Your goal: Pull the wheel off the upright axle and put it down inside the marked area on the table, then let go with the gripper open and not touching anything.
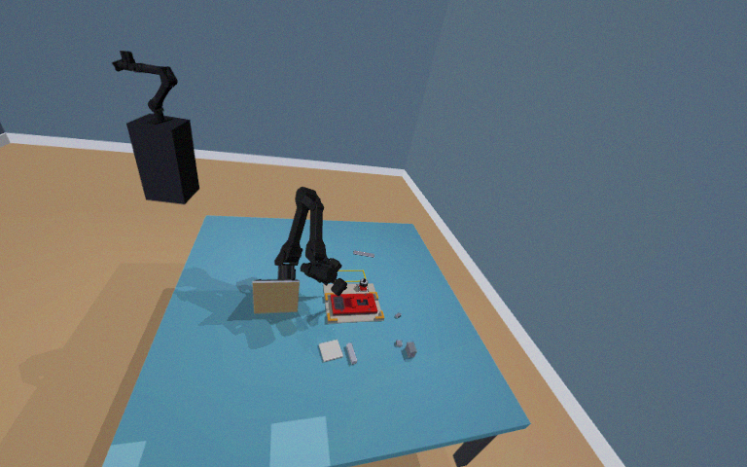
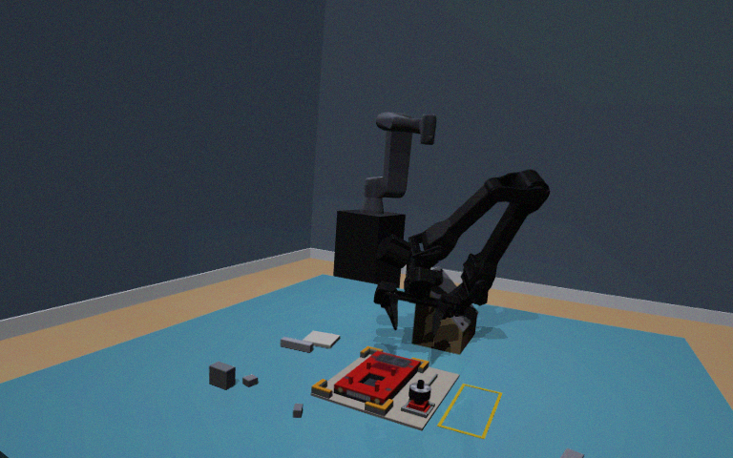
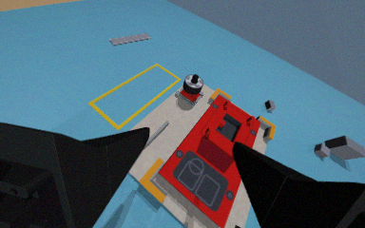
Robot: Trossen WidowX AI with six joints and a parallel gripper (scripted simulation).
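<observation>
End effector (image 3: 190, 157): spread wide, holding nothing — above the red plate (image 3: 214, 157).
Wheel (image 3: 193, 84): on the axle, at 12 o'clock.
Marked area (image 3: 135, 95): at 10 o'clock.

In the wrist view, the two black gripper fingers run off the bottom edge and the right one covers part of the right edge of the red rectangular chassis plate (image 3: 214, 152) (its lower corner is cut off too). The small black wheel (image 1: 363, 284) is too tiny in the top view to show its upright axle. A grey block (image 2: 572, 453) is clipped by the exterior view's bottom edge.
</observation>
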